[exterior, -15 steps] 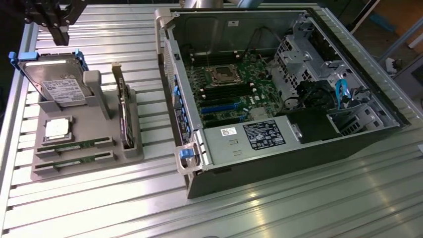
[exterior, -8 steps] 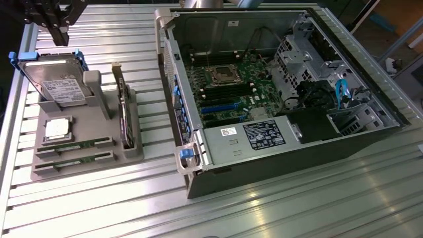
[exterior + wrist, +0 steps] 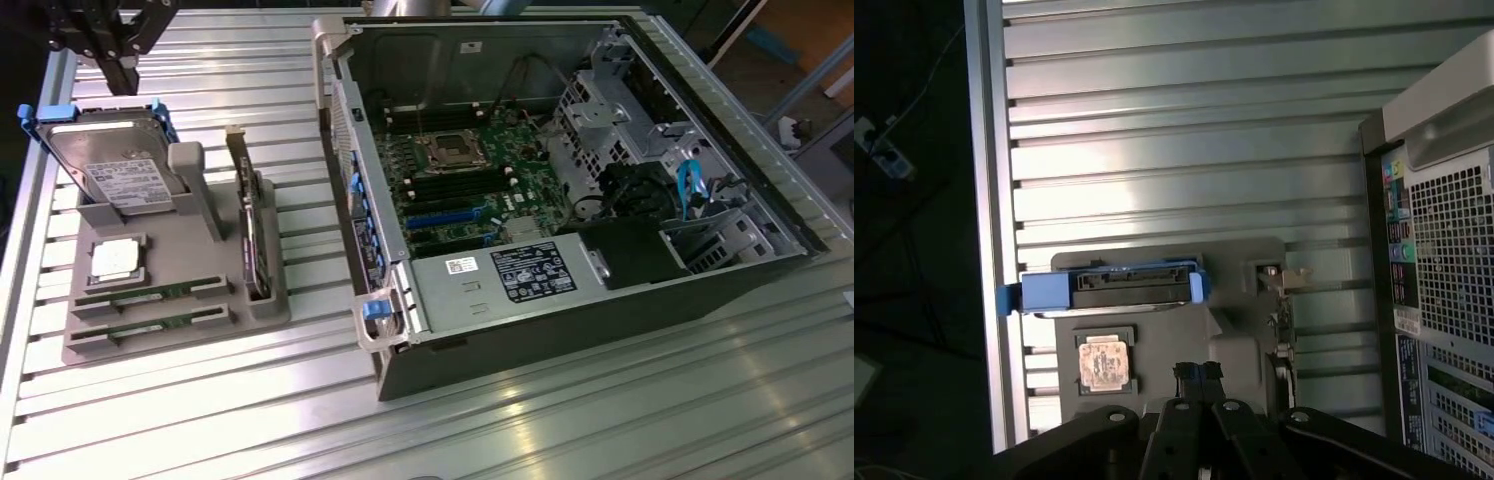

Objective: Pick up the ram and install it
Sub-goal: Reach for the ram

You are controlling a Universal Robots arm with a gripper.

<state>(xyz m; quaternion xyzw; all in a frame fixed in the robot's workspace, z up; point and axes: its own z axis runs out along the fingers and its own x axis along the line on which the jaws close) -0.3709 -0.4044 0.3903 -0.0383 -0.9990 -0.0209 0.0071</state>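
Two ram sticks, thin green boards, lie side by side in slots at the near end of a grey holder (image 3: 200, 330): one ram stick (image 3: 150, 293) and its twin (image 3: 134, 328). My black gripper (image 3: 123, 72) hangs high over the far end of the holder, beyond the hard drive (image 3: 114, 172), well apart from both sticks. In the wrist view the gripper (image 3: 1197, 378) is shut with nothing between its fingers, looking down on the holder (image 3: 1234, 260). The open computer case (image 3: 561, 190) shows its motherboard (image 3: 461, 180) with dark memory slots beside the processor socket.
The holder also carries a square silver processor chip (image 3: 118, 258), a dark expansion card (image 3: 251, 230) standing on edge, and the blue-framed hard drive (image 3: 1109, 290). The case wall (image 3: 1444, 250) stands close on one side. Ribbed metal table (image 3: 240, 420) surrounds everything; its edge (image 3: 989, 200) drops off.
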